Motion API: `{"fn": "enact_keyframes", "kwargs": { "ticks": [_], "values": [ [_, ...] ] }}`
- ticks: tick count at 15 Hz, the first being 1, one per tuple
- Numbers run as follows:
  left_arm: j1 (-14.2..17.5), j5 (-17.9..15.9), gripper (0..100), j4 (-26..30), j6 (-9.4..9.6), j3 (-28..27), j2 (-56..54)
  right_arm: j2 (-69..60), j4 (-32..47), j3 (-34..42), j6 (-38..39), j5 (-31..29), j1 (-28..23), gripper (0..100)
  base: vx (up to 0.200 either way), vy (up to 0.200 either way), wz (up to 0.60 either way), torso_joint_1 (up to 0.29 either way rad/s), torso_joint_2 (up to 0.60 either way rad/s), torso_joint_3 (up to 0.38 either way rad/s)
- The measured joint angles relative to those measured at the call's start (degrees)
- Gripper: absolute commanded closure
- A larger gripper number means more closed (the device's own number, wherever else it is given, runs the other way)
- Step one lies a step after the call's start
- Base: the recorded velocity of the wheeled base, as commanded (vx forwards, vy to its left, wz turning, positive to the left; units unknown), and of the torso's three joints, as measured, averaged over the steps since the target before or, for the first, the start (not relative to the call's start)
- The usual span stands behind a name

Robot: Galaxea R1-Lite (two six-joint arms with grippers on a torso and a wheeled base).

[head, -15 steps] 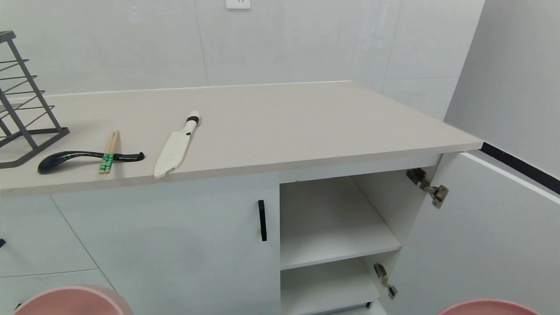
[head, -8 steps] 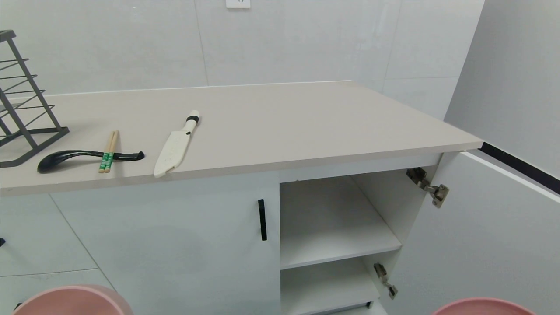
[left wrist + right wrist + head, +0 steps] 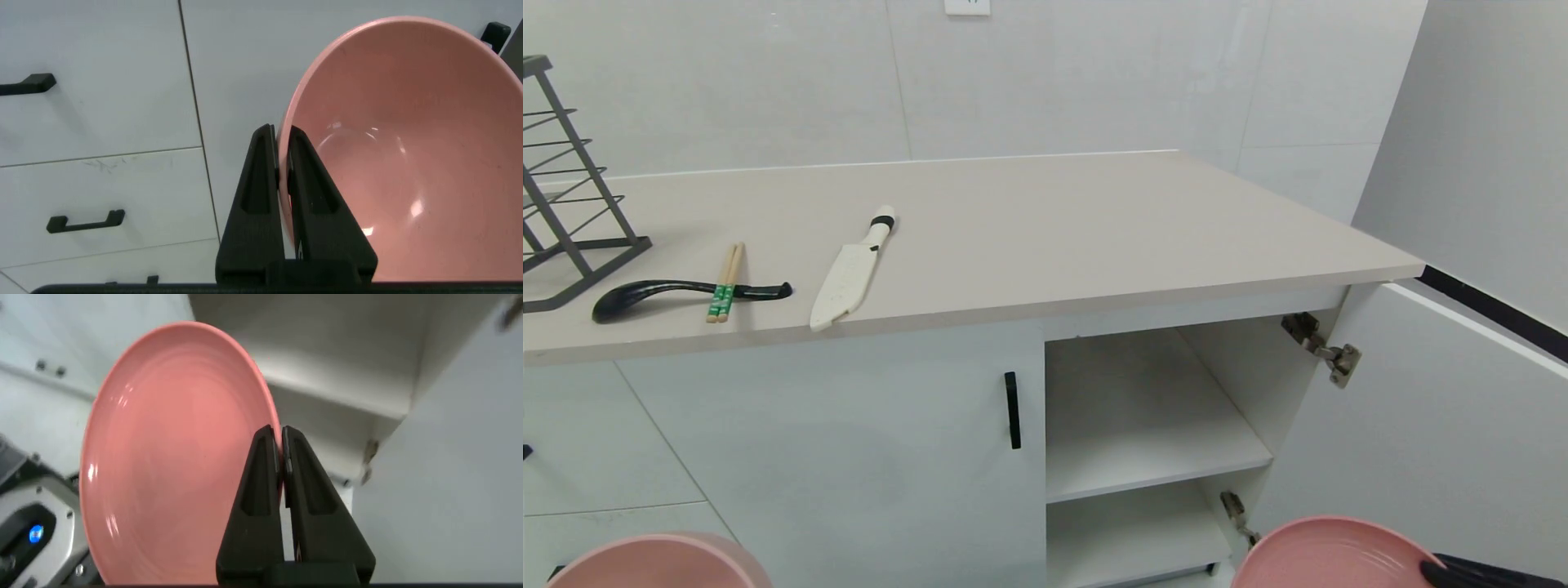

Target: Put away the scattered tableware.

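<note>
Counter (image 3: 1094, 220): loose items sit at its left end.
Cabinet (image 3: 1143, 425) below: right door (image 3: 1405, 425) swung open.
Rack (image 3: 572, 196): far left of counter.
Plate (image 3: 180, 449), pink: right gripper (image 3: 281, 434) pinched tight on its rim. It is held low in front of the open cabinet, near the lower hinge (image 3: 1240, 514).
Bowl (image 3: 409, 155), pink: left gripper (image 3: 283, 135) clamped on its rim, held low off the counter's left front.
Knife (image 3: 849, 273), spoon (image 3: 670, 292) and chopsticks (image 3: 725, 283) lie flat on the counter. The chopsticks cross the spoon's handle and the knife lies just beside them.

Progress (judged): early. Nothing stowed yet as far as shown. Plate and bowl are in hand; knife, spoon and chopsticks are untouched.

Change: the plate has risen further into the head view than half a second ago, toward the cabinet opening. Bowl and counter items unmoved.
</note>
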Motion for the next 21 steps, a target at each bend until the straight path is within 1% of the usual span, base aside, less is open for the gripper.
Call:
{"fn": "enact_keyframes", "kwargs": {
  "ticks": [2, 6, 10, 13, 16, 18, 20, 21],
  "values": [
    [0.00, -0.07, 100, 0.02, 0.06, 0.00, 0.00, 9.05, -4.24, -0.35, -1.18, -0.05, 2.29, 100, 0.000, 0.000, 0.00, 0.000, 0.00, 0.000],
    [-0.02, -0.02, 100, 0.02, -0.10, 0.00, 0.00, 27.45, -15.90, -0.39, -1.78, -0.02, 5.77, 100, 0.000, 0.000, 0.00, 0.000, 0.00, 0.000],
    [-0.02, -0.07, 100, 0.00, -0.10, 0.00, 0.00, 43.97, -27.89, -0.46, -1.67, 0.00, 7.61, 100, 0.000, 0.000, 0.00, 0.000, 0.00, 0.000],
    [-0.02, -0.07, 100, 0.02, -0.23, 0.00, 0.00, 52.96, -34.07, -1.49, -1.60, 0.15, 8.11, 100, 0.000, 0.000, 0.00, 0.000, 0.00, 0.000],
    [-0.02, -0.16, 100, 0.06, -0.30, -0.02, 0.00, 62.54, -38.81, -6.50, -0.66, 0.20, 8.24, 100, 0.000, 0.000, 0.00, 0.000, 0.00, 0.000],
    [-0.02, -0.20, 100, 0.09, -0.26, -0.05, 0.00, 68.35, -41.30, -11.02, 1.63, 0.17, 8.25, 100, 0.000, 0.000, 0.00, 0.000, 0.00, 0.000],
    [-0.02, -0.20, 100, 0.09, -0.26, -0.07, 0.00, 72.17, -43.39, -13.42, 3.55, 0.09, 8.25, 100, 0.000, 0.000, 0.00, 0.000, 0.00, 0.000],
    [-0.02, -0.20, 100, 0.09, -0.26, -0.07, 0.00, 73.81, -45.87, -14.45, 5.74, -0.07, 8.25, 100, 0.000, 0.000, 0.00, 0.000, 0.00, 0.000]
  ]
}}
